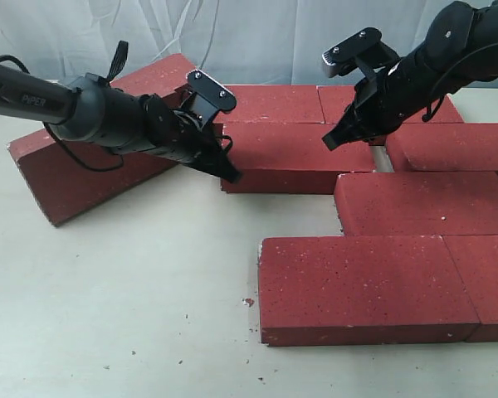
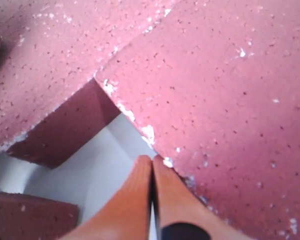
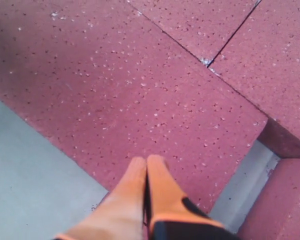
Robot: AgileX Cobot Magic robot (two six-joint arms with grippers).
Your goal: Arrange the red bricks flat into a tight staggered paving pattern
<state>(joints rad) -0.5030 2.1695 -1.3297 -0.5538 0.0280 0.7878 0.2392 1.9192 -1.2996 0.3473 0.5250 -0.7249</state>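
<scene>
Several red bricks lie flat on the table. One brick (image 1: 95,137) lies skewed at the far left, behind my left arm. The middle brick (image 1: 295,156) sits in front of two back bricks (image 1: 270,103). My left gripper (image 1: 232,176) is shut and empty, with its tips (image 2: 152,160) against the middle brick's (image 2: 225,100) chipped left front edge. My right gripper (image 1: 329,143) is shut and empty too, its tips (image 3: 147,160) just over the middle brick's (image 3: 140,95) right end. More bricks lie to the right (image 1: 452,145) and in front (image 1: 365,286).
A brick (image 1: 423,203) and a front right brick (image 1: 490,282) fill the right side. A narrow gap (image 3: 245,175) of bare table separates the middle brick from its right neighbour (image 3: 285,200). Pale table (image 1: 133,282) spreads at the front left, with small crumbs (image 1: 247,302).
</scene>
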